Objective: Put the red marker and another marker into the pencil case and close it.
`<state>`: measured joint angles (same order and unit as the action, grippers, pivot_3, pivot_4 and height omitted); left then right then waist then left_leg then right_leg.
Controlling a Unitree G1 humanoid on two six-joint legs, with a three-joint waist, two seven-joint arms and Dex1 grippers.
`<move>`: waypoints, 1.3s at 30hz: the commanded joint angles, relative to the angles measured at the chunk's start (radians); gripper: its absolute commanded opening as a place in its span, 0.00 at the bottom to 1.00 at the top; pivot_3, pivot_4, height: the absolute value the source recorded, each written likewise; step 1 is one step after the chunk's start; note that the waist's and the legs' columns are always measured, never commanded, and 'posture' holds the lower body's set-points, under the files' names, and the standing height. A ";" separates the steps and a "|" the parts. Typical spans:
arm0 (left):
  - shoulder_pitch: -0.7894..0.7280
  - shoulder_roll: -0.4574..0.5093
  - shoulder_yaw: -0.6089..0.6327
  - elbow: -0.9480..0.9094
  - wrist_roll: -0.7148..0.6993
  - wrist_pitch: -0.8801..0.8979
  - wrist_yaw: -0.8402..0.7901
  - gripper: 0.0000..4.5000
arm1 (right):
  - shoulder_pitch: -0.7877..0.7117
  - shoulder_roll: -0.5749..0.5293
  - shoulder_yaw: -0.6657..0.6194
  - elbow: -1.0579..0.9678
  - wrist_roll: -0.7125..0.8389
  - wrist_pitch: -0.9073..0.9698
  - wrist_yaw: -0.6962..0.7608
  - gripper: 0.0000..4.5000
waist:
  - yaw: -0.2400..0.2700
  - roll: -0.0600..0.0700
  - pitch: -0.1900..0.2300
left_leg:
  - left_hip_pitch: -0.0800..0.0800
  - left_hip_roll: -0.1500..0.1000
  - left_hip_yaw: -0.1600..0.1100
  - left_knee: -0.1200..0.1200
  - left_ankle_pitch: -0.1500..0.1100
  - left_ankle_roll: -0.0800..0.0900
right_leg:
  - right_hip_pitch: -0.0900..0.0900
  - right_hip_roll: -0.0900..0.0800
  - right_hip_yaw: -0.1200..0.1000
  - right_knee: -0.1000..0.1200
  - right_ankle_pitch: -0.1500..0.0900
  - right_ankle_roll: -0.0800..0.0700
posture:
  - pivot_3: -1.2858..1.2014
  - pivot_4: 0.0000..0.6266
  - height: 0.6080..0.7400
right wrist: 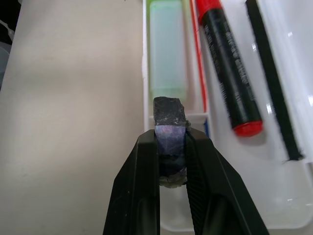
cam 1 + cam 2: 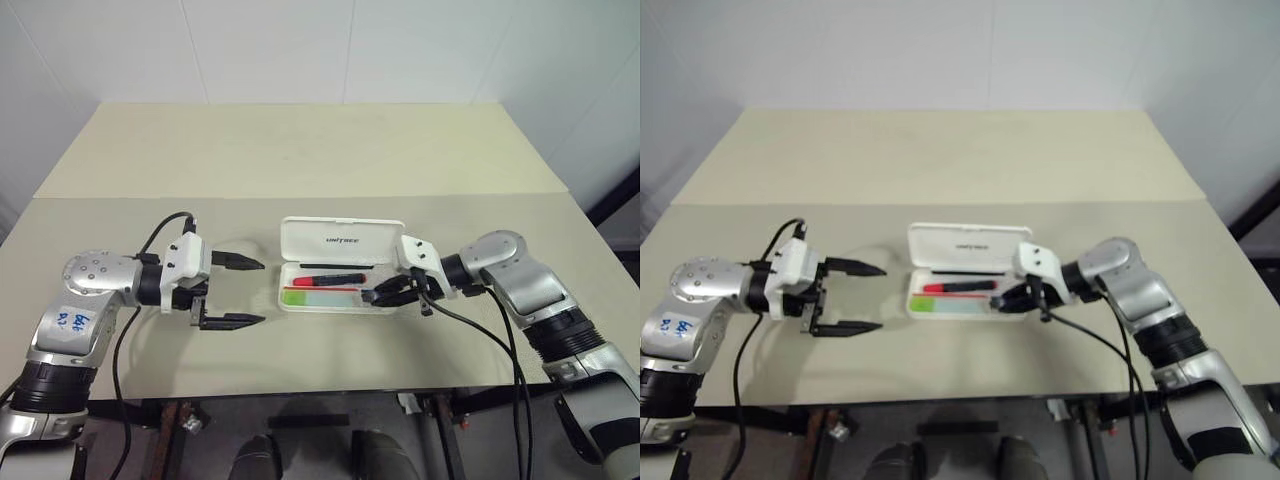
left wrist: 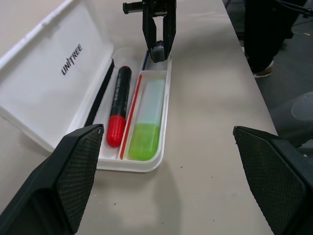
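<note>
The white pencil case [image 2: 340, 241] lies open on the table with its lid tilted back. Inside it lie the red marker [image 2: 330, 279] with its black barrel and, in the front compartment, the light green marker [image 2: 308, 297]. The wrist views show the same pair, the red marker [image 3: 117, 105] beside the green marker [image 3: 146, 122]. My right gripper [image 2: 368, 297] hangs over the case's right end, shut on a small grey-purple stub [image 1: 169, 122]. To the left of the case, a short gap away, my left gripper [image 2: 262, 292] stands open with nothing between its fingers.
A thin black strip [image 1: 271, 73] lies along the back wall of the case, and a red-blue stripe [image 3: 131, 115] divides its two compartments. The beige table [image 2: 300, 150] stretches far behind the case, with a seam across its middle.
</note>
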<state>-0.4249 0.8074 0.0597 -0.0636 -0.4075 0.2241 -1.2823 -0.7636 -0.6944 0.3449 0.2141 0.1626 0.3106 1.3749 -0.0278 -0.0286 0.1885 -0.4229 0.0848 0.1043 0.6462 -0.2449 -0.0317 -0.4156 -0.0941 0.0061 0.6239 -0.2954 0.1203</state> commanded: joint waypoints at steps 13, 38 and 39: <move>-0.028 0.014 0.020 -0.010 -0.014 -0.006 0.000 1.00 | -0.041 0.006 -0.075 0.002 0.019 -0.030 -0.011 1.00 | -0.001 0.000 0.000 | 0.000 0.000 0.000 0.000 0.000 0.000 | 0.000 0.000 0.000 0.000 0.000 0.000 | 0.52 0.24 1.00; -0.131 0.015 0.102 0.170 -0.078 -0.012 -0.038 0.92 | 0.312 -0.104 -0.519 -0.308 0.399 0.012 -0.058 1.00 | -0.001 0.000 0.000 | 0.001 0.000 -0.001 0.001 0.000 0.000 | 0.001 0.000 0.000 0.001 0.000 0.000 | 0.52 0.24 1.00; -0.136 0.012 0.105 0.173 -0.086 -0.006 -0.037 0.87 | 0.311 -0.103 -0.519 -0.308 0.399 0.007 -0.060 1.00 | -0.001 0.000 0.000 | 0.001 0.000 0.000 0.000 0.000 0.000 | 0.001 0.000 0.000 0.001 0.000 0.000 | 0.52 0.24 1.00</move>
<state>-0.5437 0.8213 0.1256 0.1031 -0.4593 0.2116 -1.3141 -0.4467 -0.7825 -0.1377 -0.0756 0.5559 0.3461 1.3142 -0.0283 -0.0285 0.1885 -0.4218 0.0849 0.1038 0.6466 -0.2447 -0.0320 -0.4145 -0.0938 0.0061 0.6248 -0.2952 0.1206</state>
